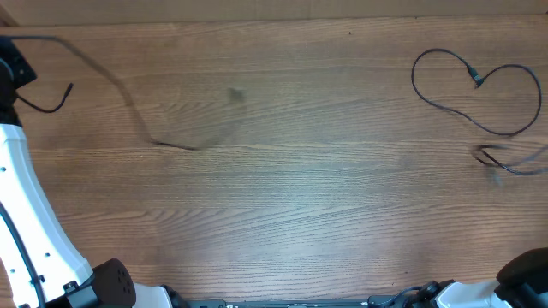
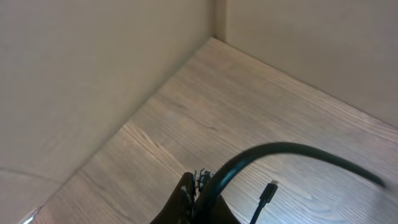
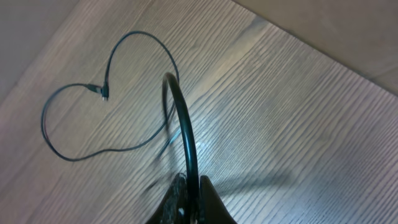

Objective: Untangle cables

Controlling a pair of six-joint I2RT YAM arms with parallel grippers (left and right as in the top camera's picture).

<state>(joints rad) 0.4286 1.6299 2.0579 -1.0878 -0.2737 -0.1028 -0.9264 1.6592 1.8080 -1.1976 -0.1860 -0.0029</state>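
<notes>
Looking down from overhead, we see the left arm [image 1: 30,222] running up the left edge of the table [image 1: 300,214]. From the far left corner the left cable [image 1: 111,77] sweeps out, blurred, toward the middle, and a short tail of it lies just inside the left edge. Near the far right corner the looped cable [image 1: 477,81] lies flat in a heart-like outline. Just nearer than it, the right cable [image 1: 492,158] blurs off the right edge. Only part of the right arm [image 1: 524,272] shows, at the near right corner. The whole centre and near half of the wood lie bare, wide room between the two ends.

From the left wrist, we find the left gripper [image 2: 196,190] clenched on the left cable [image 2: 280,147], which arches up and away to the right above the wood. A small plug [image 2: 268,190] hangs or rests just beside the fingers; we cannot tell which. Plain walls [image 2: 93,74] meet at the table's corner close ahead.

From the right wrist, the right gripper [image 3: 191,190] is pinched on the right cable [image 3: 184,124], which curves upward. Beyond it the looped cable [image 3: 103,91] lies flat, apart from the fingers, with the table's edge behind.
</notes>
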